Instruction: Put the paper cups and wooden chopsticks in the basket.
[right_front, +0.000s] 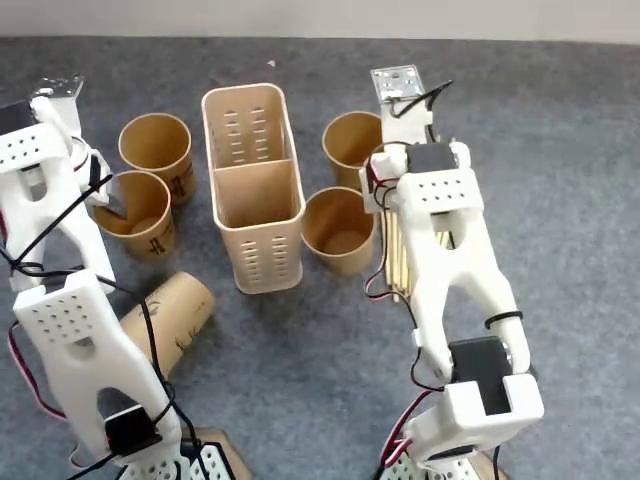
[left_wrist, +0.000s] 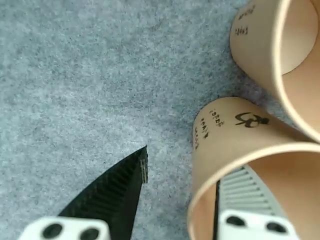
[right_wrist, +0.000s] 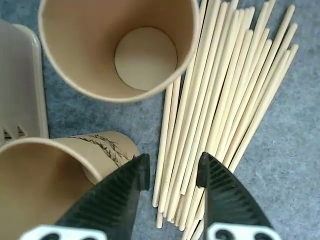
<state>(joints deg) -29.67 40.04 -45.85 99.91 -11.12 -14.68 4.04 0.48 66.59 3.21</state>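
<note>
Right gripper (right_wrist: 173, 160), fingers slightly spread, hovers over the near ends of the chopsticks (right_wrist: 225, 90), which lie near the basket (right_front: 265, 260), long axis running away. Left gripper (left_wrist: 190, 165), fingers spread, apparently straddles a cup (left_wrist: 225, 125) wall.

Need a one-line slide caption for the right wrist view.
Right end effector open over the wooden chopsticks; a paper cup, a second paper cup and the basket stand alongside.

The cups (right_front: 155, 145) are tan brown with small black drawings on their sides. The basket (right_front: 262, 250) is pale beige, patterned with rows of short slots. The chopsticks (right_wrist: 220, 100) are light, plain wood. The table (right_front: 300, 370) is mottled grey. The arms (right_front: 450, 235) are white with black motors.
</note>
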